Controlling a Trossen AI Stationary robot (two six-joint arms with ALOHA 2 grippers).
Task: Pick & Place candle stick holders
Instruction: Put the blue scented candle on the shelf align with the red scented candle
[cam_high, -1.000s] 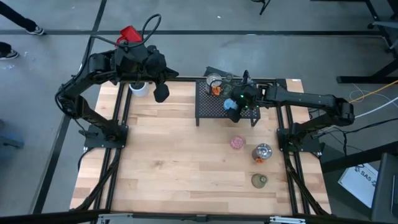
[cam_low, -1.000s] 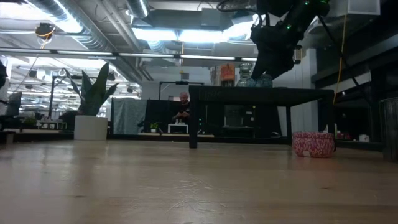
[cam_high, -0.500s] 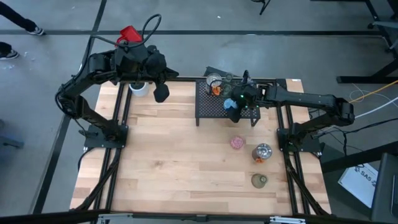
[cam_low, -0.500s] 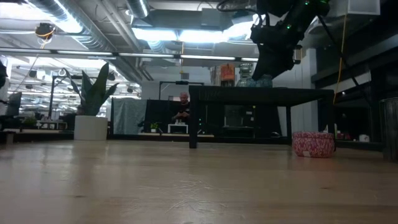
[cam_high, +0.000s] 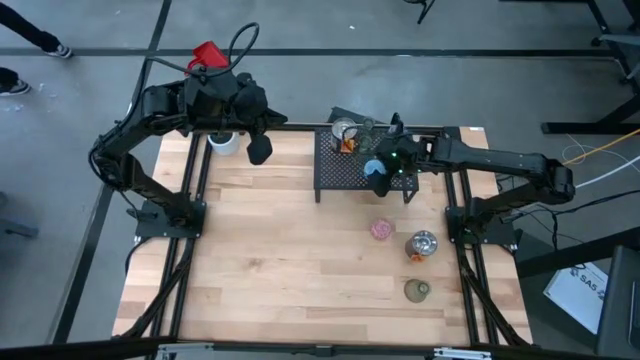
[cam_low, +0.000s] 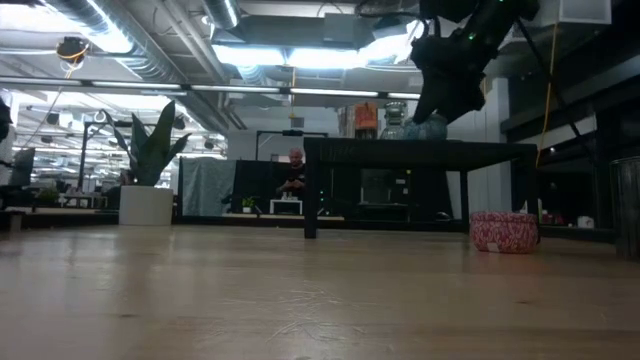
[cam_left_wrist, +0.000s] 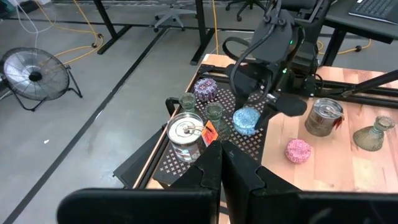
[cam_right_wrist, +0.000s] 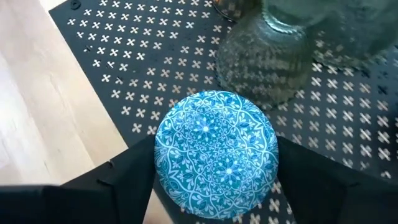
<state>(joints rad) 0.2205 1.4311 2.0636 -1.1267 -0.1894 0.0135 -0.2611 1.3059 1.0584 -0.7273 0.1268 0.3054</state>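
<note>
A blue patterned candle stick holder (cam_right_wrist: 214, 149) stands on the black mesh rack (cam_high: 345, 172) at the table's far right, and my right gripper (cam_right_wrist: 216, 163) is shut on it. A silvery holder (cam_left_wrist: 185, 134), two clear glass ones (cam_left_wrist: 214, 112) and a purple-speckled one (cam_left_wrist: 205, 88) also stand on the rack. On the table lie a pink holder (cam_high: 381, 230), a silvery one (cam_high: 421, 244) and an olive-green one (cam_high: 417, 290). My left gripper (cam_high: 259, 150) hangs shut, high over the far left, touching nothing. My right gripper pinches the blue holder's round side wall (cam_right_wrist: 163, 155) between its two fingers (cam_right_wrist: 305, 168), one on each side. The fingers slant down from the table's right side. The holder stays upright with its base on the rack top (cam_low: 432, 130).
A white pot with a green plant (cam_high: 222, 140) stands at the far left corner under my left arm. The rack stands on legs above the boards (cam_low: 310, 190). Bare wood (cam_high: 280, 250) lies across the table's middle and left.
My right gripper has shifted a little toward the table's right over the rack and rolled slightly. The blue holder between its fingers has gone with it along the rack top.
</note>
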